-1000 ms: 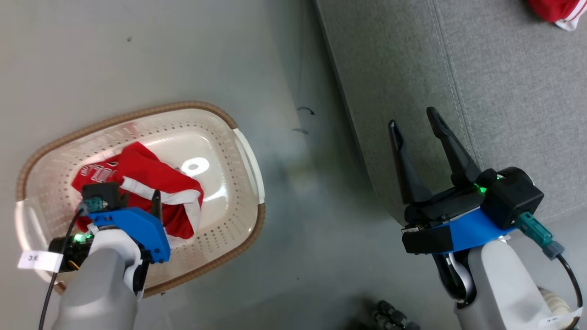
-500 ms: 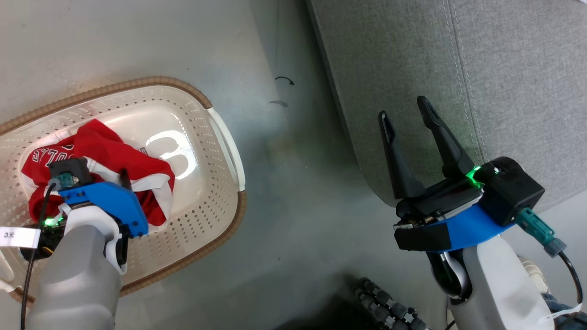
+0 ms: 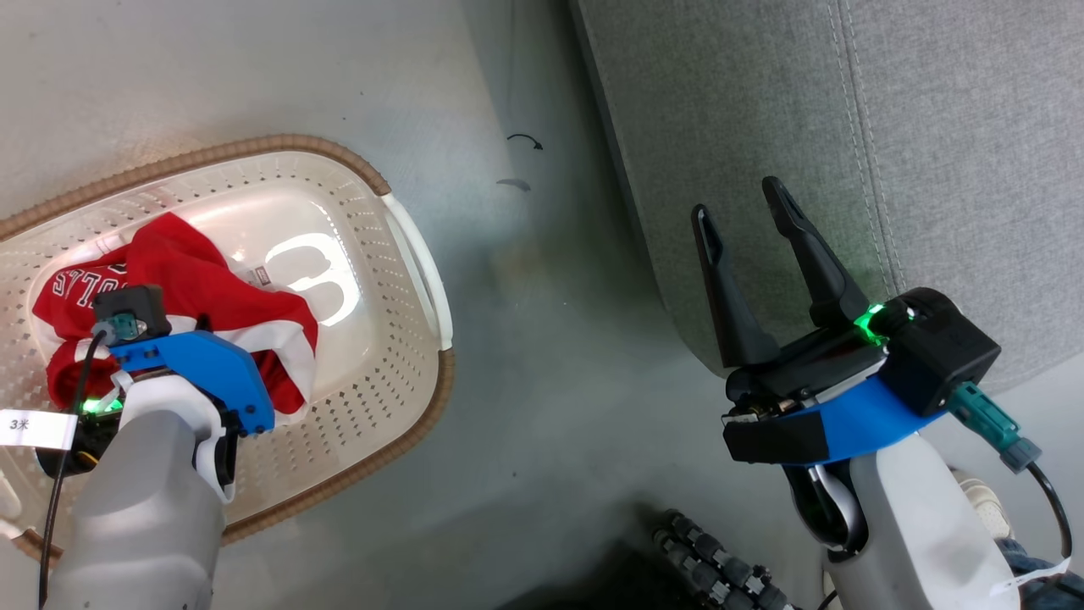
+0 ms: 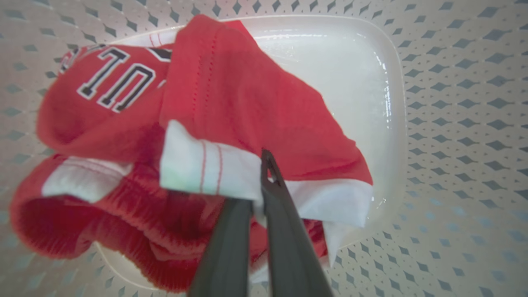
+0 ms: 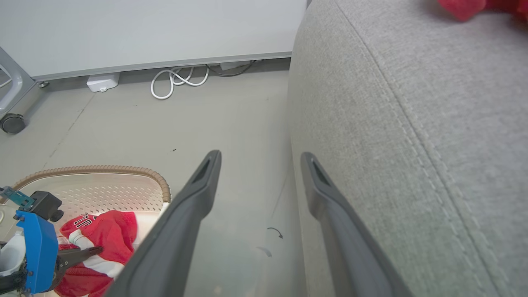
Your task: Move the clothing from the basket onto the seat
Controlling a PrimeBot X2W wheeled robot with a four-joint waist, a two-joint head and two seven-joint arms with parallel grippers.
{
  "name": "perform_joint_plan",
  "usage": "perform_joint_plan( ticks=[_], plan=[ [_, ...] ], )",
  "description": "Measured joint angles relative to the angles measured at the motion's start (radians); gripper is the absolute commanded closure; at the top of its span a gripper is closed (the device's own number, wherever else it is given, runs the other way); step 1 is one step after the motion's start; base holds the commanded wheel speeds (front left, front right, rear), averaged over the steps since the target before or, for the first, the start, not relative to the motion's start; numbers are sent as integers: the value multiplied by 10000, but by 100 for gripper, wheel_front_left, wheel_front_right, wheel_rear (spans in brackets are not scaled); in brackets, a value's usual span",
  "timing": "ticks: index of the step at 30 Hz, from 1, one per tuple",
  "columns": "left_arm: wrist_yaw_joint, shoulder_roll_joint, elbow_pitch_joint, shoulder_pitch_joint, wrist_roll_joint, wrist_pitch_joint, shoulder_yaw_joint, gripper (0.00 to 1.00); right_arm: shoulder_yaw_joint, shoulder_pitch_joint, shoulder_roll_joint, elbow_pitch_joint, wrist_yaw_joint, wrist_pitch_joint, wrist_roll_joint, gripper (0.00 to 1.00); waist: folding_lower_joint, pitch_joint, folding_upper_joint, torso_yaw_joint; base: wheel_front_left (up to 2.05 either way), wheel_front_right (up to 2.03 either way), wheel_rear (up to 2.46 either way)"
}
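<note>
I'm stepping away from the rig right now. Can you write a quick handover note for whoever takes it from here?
Left gripper: shut on the red garment, pinching its white trim, down inside the basket.
Right gripper: open, empty, held by the edge of the seat.
Done: one red piece lies on the seat, at the far corner in the right wrist view.
Left: lift the gripped garment out and carry it to the seat.

Basket (image 3: 254, 146) cut off at head view's left edge. Left hand (image 4: 255, 177): 1 fingertip buried under clothing (image 4: 247, 95) white trim. Lettering partly folded under, can't read whole. Red garment (image 5: 464, 6) on seat (image 5: 412, 103) clipped by right wrist view's top edge, shape unclear.
</note>
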Motion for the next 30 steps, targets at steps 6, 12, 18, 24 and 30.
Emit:
perform_joint_plan(
  ticks=[6, 12, 18, 24, 30],
  plan=[
    [-146, -59, 127, -12, -79, -163, -88, 100, 19, -48, 0, 104, 0, 0, -6, 0, -1, -206, 0, 74, 0, 0, 0],
    [-297, -259, 238, 12, -171, -286, -151, 100, 25, -101, 0, 188, 0, -2, -104, 0, -1, -594, 0, 218, 0, 0, 0],
    [-642, -470, 263, 360, -79, -888, -454, 100, -19, -140, 2, 410, 2, -6, -261, 0, -1, -1331, 0, 390, 0, 0, 0],
    [-1141, -917, 36, 873, -40, -1599, -792, 100, -222, -12, 4, 690, 0, -6, -577, 0, -2, -2355, 1, 713, 0, 0, 0],
    [-1409, -1273, -617, 1546, -44, -1931, -1191, 100, -301, 216, 10, 1011, 0, -6, -853, 0, -2, -3506, 0, 1153, 0, 0, 0]
  ],
)
